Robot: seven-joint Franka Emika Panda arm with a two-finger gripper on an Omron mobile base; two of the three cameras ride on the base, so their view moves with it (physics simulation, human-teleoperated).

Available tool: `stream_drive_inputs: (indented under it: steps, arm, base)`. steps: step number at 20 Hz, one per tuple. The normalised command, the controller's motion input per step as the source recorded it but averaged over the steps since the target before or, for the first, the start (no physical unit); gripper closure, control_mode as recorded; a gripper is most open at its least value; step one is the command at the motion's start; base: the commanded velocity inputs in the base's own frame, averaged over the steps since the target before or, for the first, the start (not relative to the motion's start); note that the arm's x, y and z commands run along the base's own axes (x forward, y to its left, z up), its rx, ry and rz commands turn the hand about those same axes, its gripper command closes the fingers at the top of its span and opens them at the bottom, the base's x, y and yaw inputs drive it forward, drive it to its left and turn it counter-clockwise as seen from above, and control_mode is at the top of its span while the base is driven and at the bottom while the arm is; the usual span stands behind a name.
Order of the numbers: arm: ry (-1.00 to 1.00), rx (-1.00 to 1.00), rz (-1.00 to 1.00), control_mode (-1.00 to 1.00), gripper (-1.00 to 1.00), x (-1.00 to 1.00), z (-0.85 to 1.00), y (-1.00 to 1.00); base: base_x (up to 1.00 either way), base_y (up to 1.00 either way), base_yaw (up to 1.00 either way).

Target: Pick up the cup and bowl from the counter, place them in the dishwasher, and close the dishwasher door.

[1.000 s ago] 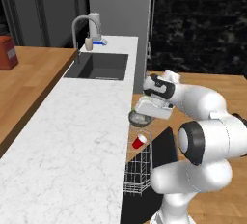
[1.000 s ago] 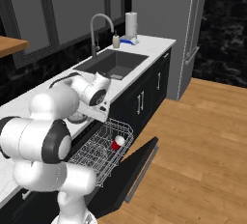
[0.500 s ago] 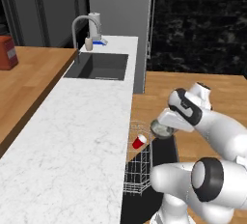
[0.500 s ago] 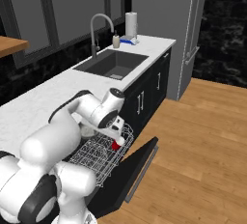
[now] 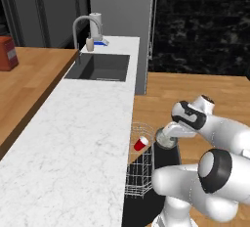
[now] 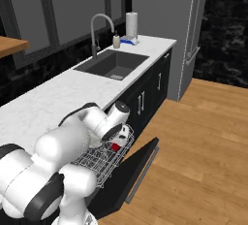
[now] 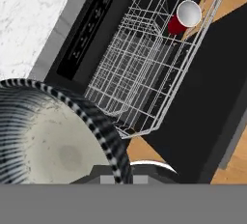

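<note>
The gripper (image 5: 168, 134) is clamped on the grey bowl (image 5: 166, 138), carried over the dishwasher's wire rack (image 7: 144, 68), where the red cup (image 7: 183, 18) lies at the far end.

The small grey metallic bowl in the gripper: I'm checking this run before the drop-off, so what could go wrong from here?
1. The small grey metallic bowl hangs over the open black dishwasher door, beside the white wire rack; released here, it would likely miss the rack.
2. The small red tapered cup lies tilted in the rack's corner; a bowl set down there might knock it.
3. If the gripper works low near the rack, its wires could snag it.
</note>
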Motion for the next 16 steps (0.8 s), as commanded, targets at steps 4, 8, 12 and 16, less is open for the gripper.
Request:
stream_drive_inputs:
  steps: [4,8,12,16]
  arm:
    - [-0.06,0.0,0.36,-1.0,1.0,0.65,-0.39,0.0]
    - [-0.15,0.0,0.29,-1.0,1.0,0.4,-0.3,0.0]
    - [-0.2,0.0,0.18,-1.0,1.0,0.27,-0.14,-0.02]
    - [-0.16,0.0,0.2,-1.0,1.0,0.26,-0.16,0.0]
  base:
    - [0.0,0.0,0.0]
    - [0.0,0.0,0.0]
    - [0.0,0.0,0.0]
    - [0.0,0.0,0.0]
